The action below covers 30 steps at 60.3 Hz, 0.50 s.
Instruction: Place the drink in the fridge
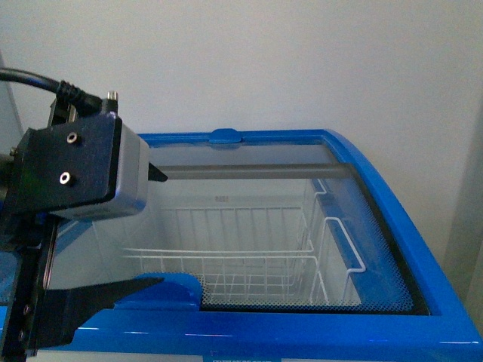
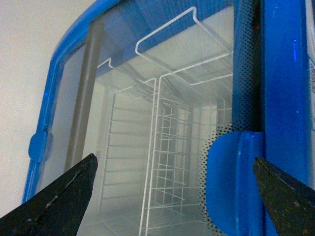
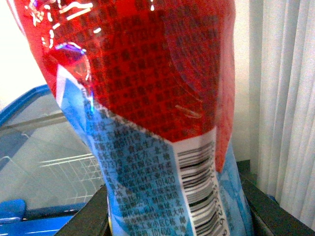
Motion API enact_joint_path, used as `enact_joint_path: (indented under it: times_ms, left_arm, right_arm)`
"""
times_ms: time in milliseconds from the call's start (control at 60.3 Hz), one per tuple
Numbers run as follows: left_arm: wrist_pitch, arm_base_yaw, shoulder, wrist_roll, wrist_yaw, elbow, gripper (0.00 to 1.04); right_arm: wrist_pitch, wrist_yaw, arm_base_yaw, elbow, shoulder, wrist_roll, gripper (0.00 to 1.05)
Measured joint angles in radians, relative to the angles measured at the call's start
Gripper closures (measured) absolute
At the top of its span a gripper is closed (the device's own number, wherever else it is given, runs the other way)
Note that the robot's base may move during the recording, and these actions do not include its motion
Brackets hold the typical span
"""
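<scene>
Front view puts the white chest fridge with its blue top rim (image 1: 302, 326) straight ahead. Its curved sliding glass lid (image 1: 362, 226) appears drawn over the white wire baskets (image 1: 226, 253), so the step in hand is judged to be opening it. The left gripper (image 1: 162, 226) sits at the near edge, black fingers spread wide around the rounded blue plastic handle (image 1: 179, 290). Left wrist view shows that handle (image 2: 231, 182) between the two fingers (image 2: 64, 196), much nearer one than the other and touching neither, as far as can be told. The grip would go best if the wrist is centred first, the handle pinched squarely, and the pull follows the curve of the glass rather than lifting. Right wrist view is filled by the drink packet with a glossy red-and-blue printed label (image 3: 147, 98), clamped between the dark fingers of the right gripper (image 3: 179, 211). It is held off to the side of the fridge (image 3: 24, 101), not yet over it. It should wait there until the gap is wide enough.
</scene>
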Motion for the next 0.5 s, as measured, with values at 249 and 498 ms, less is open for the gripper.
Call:
enact_joint_path:
  times_ms: [249,498]
  left_arm:
    - [-0.069,-0.006,0.009,0.008,-0.011,0.025,0.08]
    - [-0.082,-0.036,0.037,-0.02,0.003,0.026,0.08]
  right_arm:
    - [0.0,0.0,0.0,0.0,0.0,0.0,0.6]
    - [0.0,0.0,0.0,0.0,0.0,0.0,0.6]
